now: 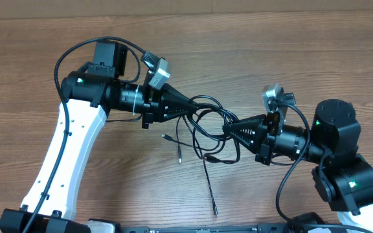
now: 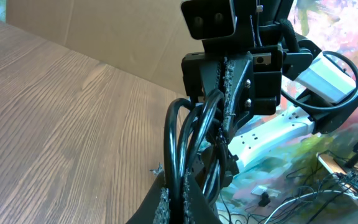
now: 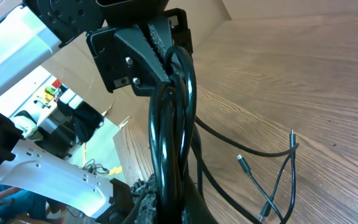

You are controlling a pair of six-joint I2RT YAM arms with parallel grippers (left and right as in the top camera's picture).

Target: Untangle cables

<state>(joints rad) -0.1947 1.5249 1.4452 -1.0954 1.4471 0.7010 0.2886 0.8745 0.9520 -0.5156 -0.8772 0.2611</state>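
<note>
Two grips, one tangle: my left gripper [image 1: 195, 107] is clamped on the cables [image 1: 207, 111]. Their black loops hang between my arms, and loose plug ends dangle above the wooden table [image 1: 31, 58]. My right gripper [image 1: 228, 131] pinches the same bundle.

Thin black cables [image 1: 209, 188] hang over a brown wood-grain table [image 1: 271, 58], their knot gathered near its middle. Two short loose ends with small silver-tipped plugs [image 1: 180, 157] hang over the wood just left of and below the knot, while one long straight strand [image 1: 212, 200] runs from the knot toward the table's near edge
</note>
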